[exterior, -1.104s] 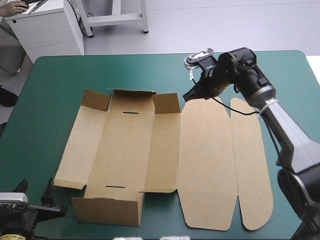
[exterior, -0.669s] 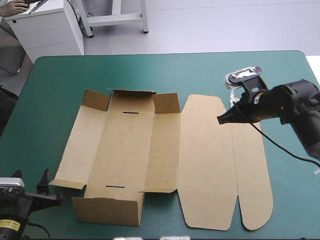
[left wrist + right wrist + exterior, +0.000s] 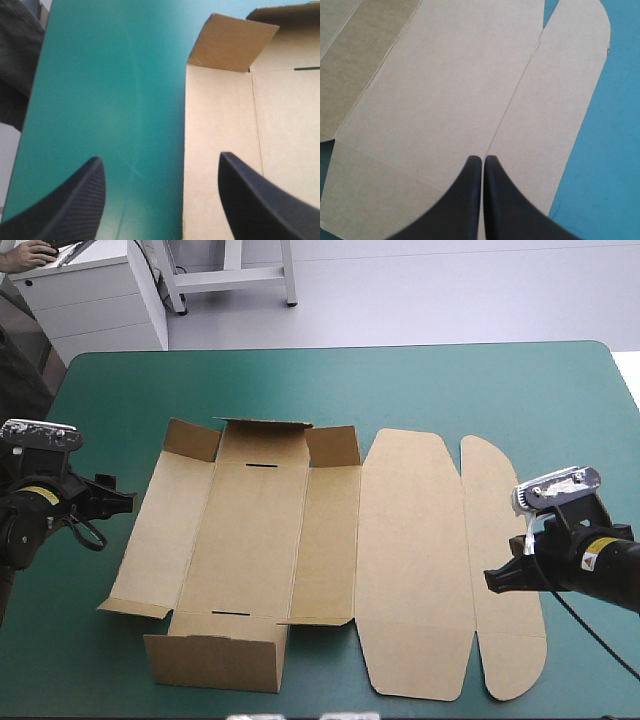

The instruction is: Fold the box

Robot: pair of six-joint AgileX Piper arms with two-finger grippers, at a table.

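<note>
Barely begun: the box [image 3: 250,540] has end walls up, long sides and lid [image 3: 415,560] flat; left gripper [image 3: 122,502], frame left, gapes empty, right gripper [image 3: 493,578], lower right, pinched together on nothing.

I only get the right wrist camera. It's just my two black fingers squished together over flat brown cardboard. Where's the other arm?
Observer: The left gripper hangs open at the left edge of the box, the side away from you.
Operator: Is the whole box flat like my bit?
Observer: No. The near end wall stands upright.
Operator: Anything else sticking up?
Observer: Yes, the far end flap tilts up too.
</note>
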